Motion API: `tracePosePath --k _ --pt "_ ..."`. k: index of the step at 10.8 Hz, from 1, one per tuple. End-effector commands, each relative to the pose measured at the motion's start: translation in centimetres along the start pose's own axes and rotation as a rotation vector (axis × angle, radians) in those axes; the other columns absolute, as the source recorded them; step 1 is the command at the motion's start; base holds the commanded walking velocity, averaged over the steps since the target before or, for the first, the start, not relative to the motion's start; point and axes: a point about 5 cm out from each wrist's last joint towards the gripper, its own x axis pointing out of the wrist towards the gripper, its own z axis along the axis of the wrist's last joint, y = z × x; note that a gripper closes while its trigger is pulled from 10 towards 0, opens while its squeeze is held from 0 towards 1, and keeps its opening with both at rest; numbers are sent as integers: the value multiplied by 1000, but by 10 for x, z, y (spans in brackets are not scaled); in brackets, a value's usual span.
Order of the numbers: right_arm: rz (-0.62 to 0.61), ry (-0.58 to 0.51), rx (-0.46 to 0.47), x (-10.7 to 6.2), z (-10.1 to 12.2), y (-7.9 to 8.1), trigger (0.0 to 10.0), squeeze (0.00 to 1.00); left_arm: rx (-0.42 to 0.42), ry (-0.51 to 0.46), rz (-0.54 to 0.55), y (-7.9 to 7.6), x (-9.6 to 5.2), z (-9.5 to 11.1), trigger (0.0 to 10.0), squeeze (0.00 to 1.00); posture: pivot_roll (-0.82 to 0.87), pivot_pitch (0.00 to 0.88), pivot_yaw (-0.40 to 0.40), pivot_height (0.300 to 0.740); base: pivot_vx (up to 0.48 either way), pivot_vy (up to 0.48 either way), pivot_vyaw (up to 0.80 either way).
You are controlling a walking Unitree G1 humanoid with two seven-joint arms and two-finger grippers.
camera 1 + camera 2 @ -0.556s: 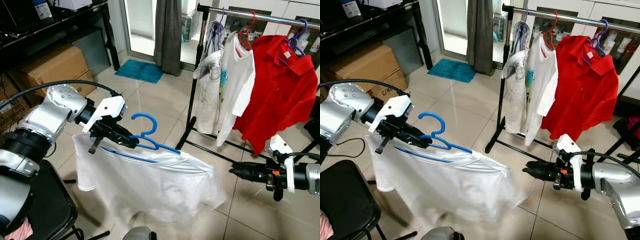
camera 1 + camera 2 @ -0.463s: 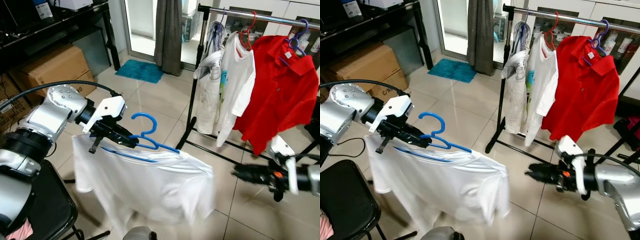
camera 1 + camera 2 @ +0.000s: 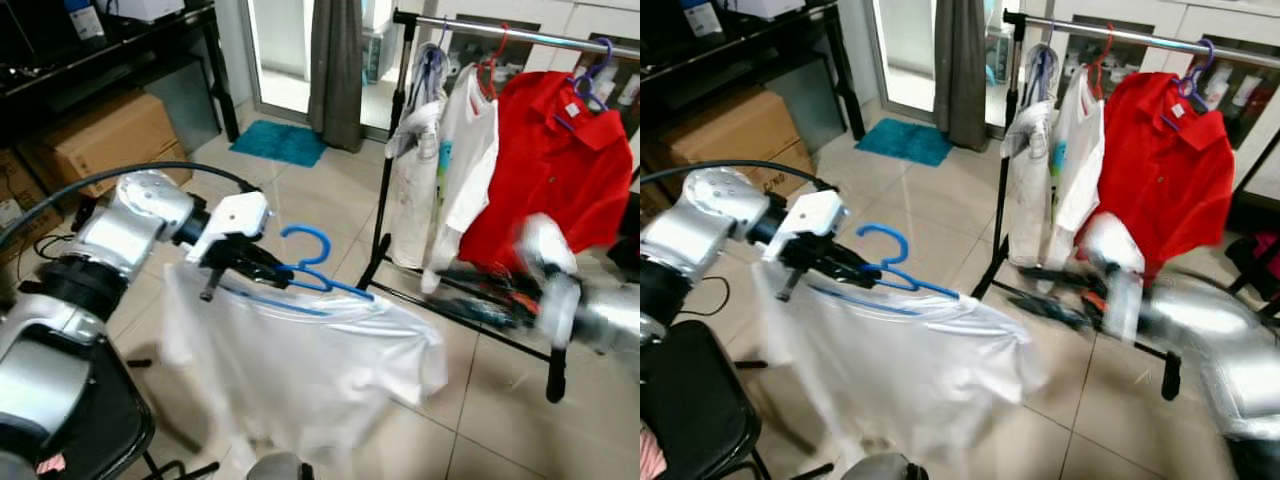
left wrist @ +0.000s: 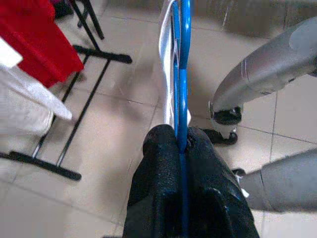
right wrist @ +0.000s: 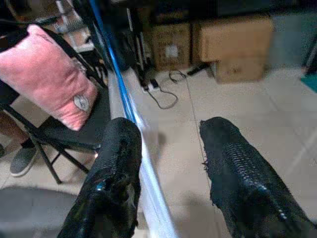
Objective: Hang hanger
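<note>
Tiled floor (image 3: 300, 190) underfoot, cardboard boxes (image 3: 105, 135) off to the left, clothes rail (image 3: 500, 30) with a red shirt (image 3: 560, 170) on the right. Left gripper (image 4: 181, 144) is clamped on the blue hanger (image 3: 310, 262), white T-shirt (image 3: 310, 360) draped beneath, short of the rail. Right gripper (image 5: 171, 144), fingers spread, sits blurred near the rail's base.

Our left arm reaches in from the left of the frame, elbow bent, wrist level at centre-left. Our left gripper (image 3: 262, 272) has its fingers pinched tight together. Our right arm enters from the right edge, heavily blurred, and our right gripper (image 5: 168, 148) holds its fingers (image 5: 237, 163) spread wide apart.
</note>
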Motion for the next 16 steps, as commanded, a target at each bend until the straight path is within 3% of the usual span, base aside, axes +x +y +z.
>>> tracePosePath --k 1,2,3,4,5,6,10,13,16 --pt "-8 37 -34 14 3 6 10000 1000 65 -6 8 5 2 12 0 0 69 0 58 740 0 0 0" --pt "21 61 -37 23 4 13 10000 1000 83 -30 -7 5 10 17 0 0 67 0 58 740 0 0 0" --pt "37 111 -50 30 3 19 10000 0 113 -48 -9 7 16 23 0 0 65 0 59 740 0 0 0" --pt "19 138 -51 34 1 19 10000 0 133 -57 -9 8 20 28 0 0 67 0 57 740 0 0 0" --pt "13 132 -42 37 3 20 7608 0 138 -61 -11 8 22 30 0 0 70 0 54 740 0 0 0" --pt "16 108 -35 41 9 23 0 0 140 -34 -18 7 26 26 0 0 69 0 51 740 0 0 0" --pt "38 157 -22 44 10 27 0 0 139 -42 -4 7 35 25 0 0 61 0 44 740 0 0 0" --pt "-23 209 13 47 3 21 0 0 143 -74 6 7 39 30 0 0 62 0 42 740 0 0 0" --pt "-31 200 29 51 6 20 0 0 136 -95 2 5 44 32 0 0 62 0 40 740 0 0 0"
